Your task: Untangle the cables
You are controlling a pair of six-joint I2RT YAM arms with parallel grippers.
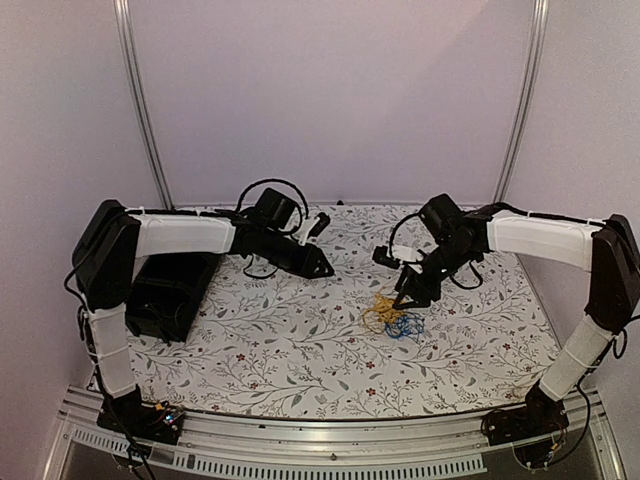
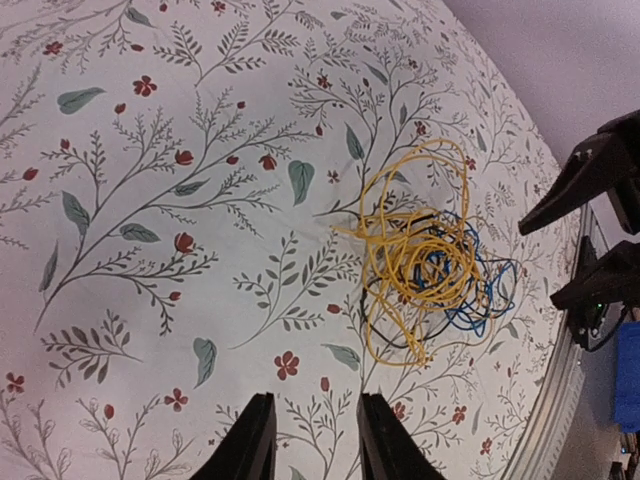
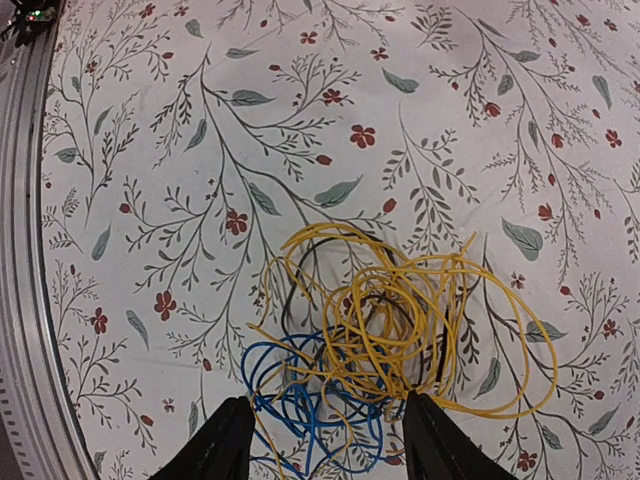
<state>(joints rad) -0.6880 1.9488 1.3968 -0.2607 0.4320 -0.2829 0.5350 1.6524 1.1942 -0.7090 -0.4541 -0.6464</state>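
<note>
The left arm is stretched inward above the floral desk (image 1: 280, 345), the left tool (image 1: 325, 268) tipped downward with its fingers parted on nothing. Right of it the tangled yellow, blue and dark cables (image 1: 390, 318) are heaped mid-desk, and the right tool (image 1: 405, 298) is pointed steeply down over them, fingers spread.

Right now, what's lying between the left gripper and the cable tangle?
Only bare floral tablecloth; the left wrist view shows it between the left gripper and the cable tangle.
</note>
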